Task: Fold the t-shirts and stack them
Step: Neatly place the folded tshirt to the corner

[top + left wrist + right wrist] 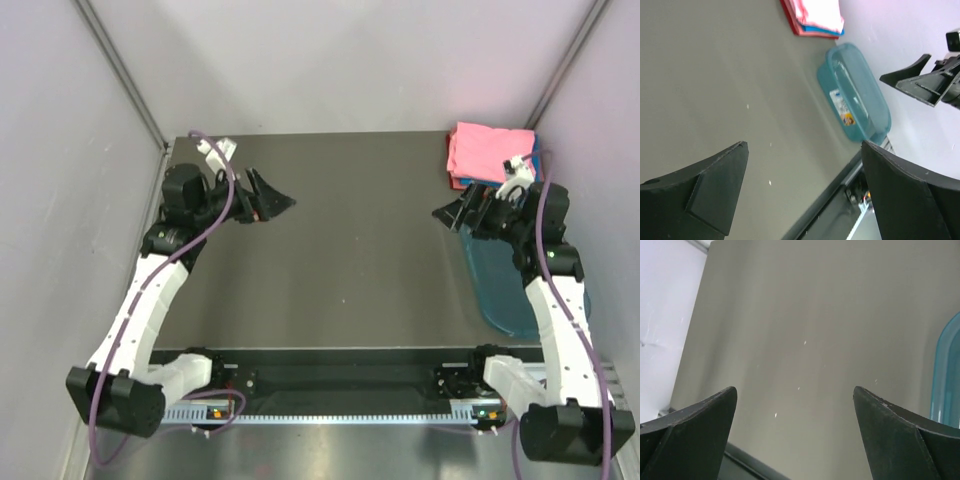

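Starting at the near edge, both arms reach up from their bases and hang above the table with nothing in them. The left gripper has its fingers spread wide, and so does the right gripper. Beside the right arm lies the teal tub. Beyond it, in the far right corner, the t-shirts sit folded in one stack, salmon-pink on top with blue and red edges showing beneath. The stack lies just behind the right gripper and well apart from the left, so any further move on it looks best suited to the right arm. Its longer side seems to run across the table.
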